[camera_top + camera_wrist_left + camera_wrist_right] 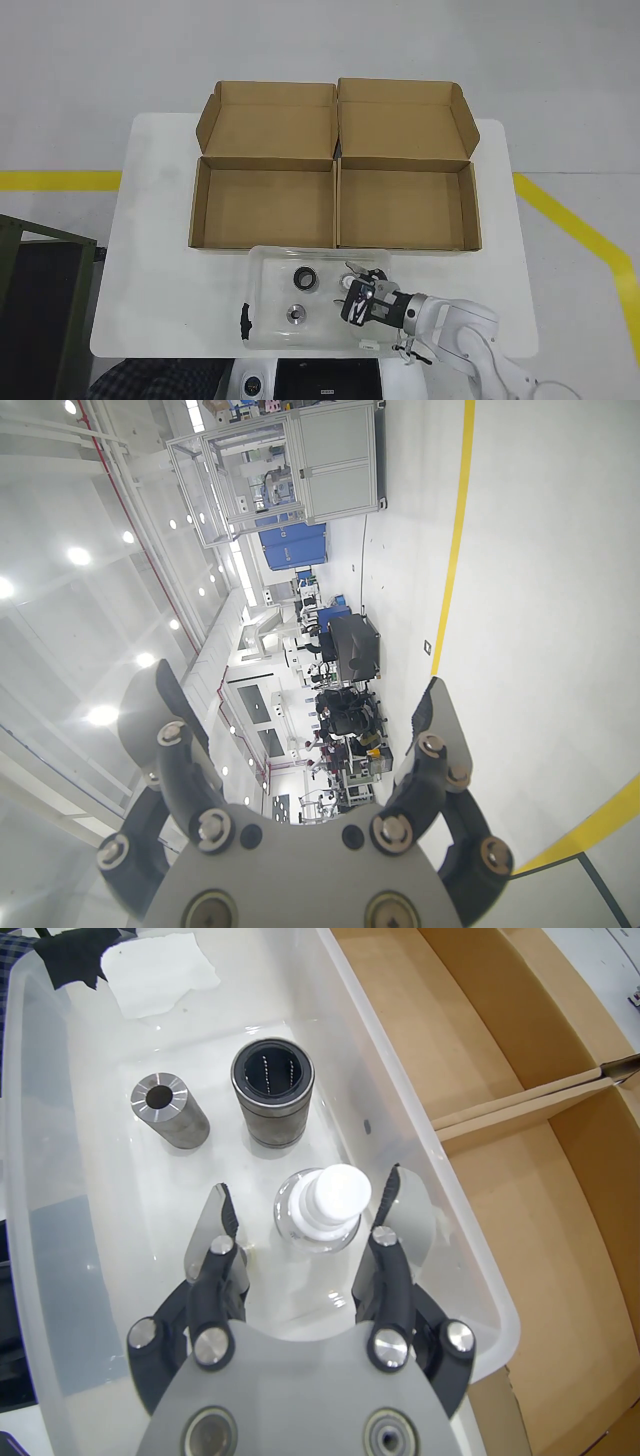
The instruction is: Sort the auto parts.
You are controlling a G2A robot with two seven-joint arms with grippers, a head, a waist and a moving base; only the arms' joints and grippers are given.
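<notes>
Bin (pixel 265 270) of translucent plastic is sitting at the tabletop's (pixel 150 250) near edge. Right gripper (pixel 307 1200) is hovering open astride a white-capped glass bulb (pixel 340 1193). Left gripper (pixel 300 690) is gaping too.

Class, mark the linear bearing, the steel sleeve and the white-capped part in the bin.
linear bearing (pixel 275 1120): right wrist view, grey side wall.
steel sleeve (pixel 184 1129): right wrist view, side wall.
white-capped part (pixel 340 1193): right wrist view, white cap top.

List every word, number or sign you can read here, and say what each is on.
Nothing here can be read.
Blue cabinet: white mark, too small to read.
Floor marker: too small to read.
Paper patch on the bin: blank.
Boxes: no print shows.
</notes>
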